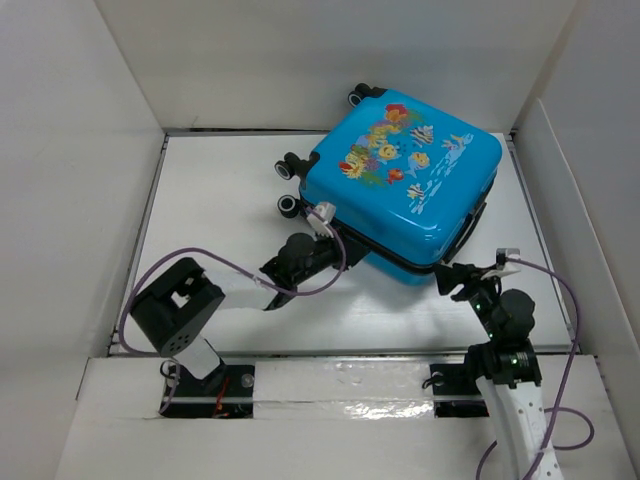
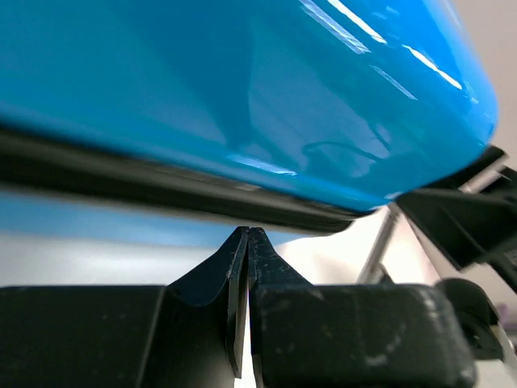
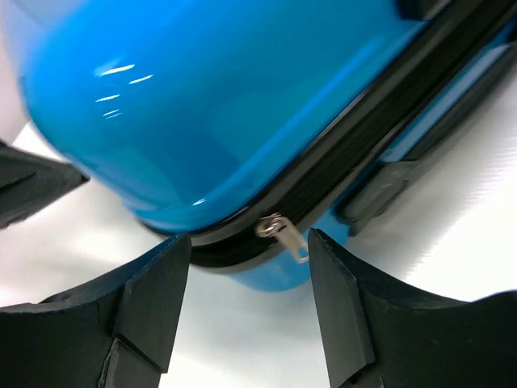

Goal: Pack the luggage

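While luggage [image 1: 405, 190] lies flat — cartoon fish [image 1: 384, 152].

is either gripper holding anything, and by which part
Nothing is held. The left gripper is shut empty under the zipper trim of the luggage; the right gripper is open around the zipper pull, not touching it.

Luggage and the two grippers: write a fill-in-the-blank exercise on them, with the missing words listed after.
The luggage has a shell of bright ____ with cartoon fish printed on it.
The left gripper is ____, its fingers meeting with no gap.
The right gripper is ____, and the metal zipper pull shows in the gap between its fingers, ungripped.
Missing words: blue; shut; open.
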You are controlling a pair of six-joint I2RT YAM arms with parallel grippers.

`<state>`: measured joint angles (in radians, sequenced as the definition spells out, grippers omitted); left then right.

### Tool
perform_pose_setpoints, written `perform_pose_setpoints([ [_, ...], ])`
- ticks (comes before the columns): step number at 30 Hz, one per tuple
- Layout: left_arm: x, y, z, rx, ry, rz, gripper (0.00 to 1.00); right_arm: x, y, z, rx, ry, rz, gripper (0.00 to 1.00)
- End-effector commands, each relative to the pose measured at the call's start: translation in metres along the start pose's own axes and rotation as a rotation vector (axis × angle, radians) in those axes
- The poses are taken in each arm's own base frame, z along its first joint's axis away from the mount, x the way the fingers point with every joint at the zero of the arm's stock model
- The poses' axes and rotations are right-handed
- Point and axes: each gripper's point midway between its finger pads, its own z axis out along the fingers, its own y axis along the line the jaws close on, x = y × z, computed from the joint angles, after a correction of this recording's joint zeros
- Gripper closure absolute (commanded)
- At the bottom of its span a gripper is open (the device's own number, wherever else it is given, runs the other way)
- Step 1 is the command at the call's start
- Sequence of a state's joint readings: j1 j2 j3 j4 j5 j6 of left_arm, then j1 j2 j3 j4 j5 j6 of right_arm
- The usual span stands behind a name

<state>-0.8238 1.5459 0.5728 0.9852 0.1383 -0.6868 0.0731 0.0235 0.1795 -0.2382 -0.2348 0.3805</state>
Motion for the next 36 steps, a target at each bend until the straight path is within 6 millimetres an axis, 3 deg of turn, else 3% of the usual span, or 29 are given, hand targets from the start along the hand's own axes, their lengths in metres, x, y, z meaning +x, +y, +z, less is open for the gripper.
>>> perform_pose_setpoints([
  [1, -0.010, -0.042, 0.021, 0.137, -0.027, 0.025, 1.00, -0.012, -0.011, 0.007, 0.054, -0.077, 0.001, 0.34],
  [7, -0.002, -0.039, 0.044, 0.133, -0.016, -0.006, 1.00, -0.001, 0.005, 0.030, -0.078, 0.066, -0.093, 0.30],
  [10, -0.002, -0.038, 0.046, 0.133, -0.015, -0.012, 1.00, -0.012, 0.017, 0.034, -0.139, 0.027, -0.119, 0.34],
  [13, 0.003, -0.041, 0.045, 0.139, -0.002, -0.010, 1.00, -0.011, 0.023, 0.032, -0.172, 0.028, -0.109, 0.42],
  [14, 0.004, -0.040, 0.045, 0.139, 0.001, -0.010, 1.00, -0.005, 0.022, 0.030, -0.169, 0.048, -0.104, 0.49],
  [18, 0.014, -0.046, 0.037, 0.156, 0.022, -0.004, 1.00, 0.002, 0.016, 0.022, -0.137, 0.044, -0.084, 0.60],
  [23, 0.026, -0.056, 0.024, 0.173, 0.043, -0.006, 1.00, -0.010, 0.010, 0.018, -0.088, -0.029, -0.075, 0.67],
  [24, 0.026, -0.062, 0.021, 0.186, 0.044, -0.001, 1.00, -0.009, 0.009, 0.019, -0.082, -0.021, -0.075, 0.74],
  [27, 0.031, -0.070, 0.016, 0.190, 0.054, 0.021, 1.00, -0.010, 0.007, 0.020, -0.069, -0.014, -0.081, 0.85],
  [31, 0.055, -0.081, 0.008, 0.192, 0.101, 0.053, 1.00, -0.014, 0.009, 0.021, -0.079, -0.024, -0.095, 0.98],
  [36, 0.071, -0.080, 0.019, 0.207, 0.132, 0.009, 0.99, -0.017, 0.010, 0.012, -0.058, 0.009, -0.113, 1.00],
])
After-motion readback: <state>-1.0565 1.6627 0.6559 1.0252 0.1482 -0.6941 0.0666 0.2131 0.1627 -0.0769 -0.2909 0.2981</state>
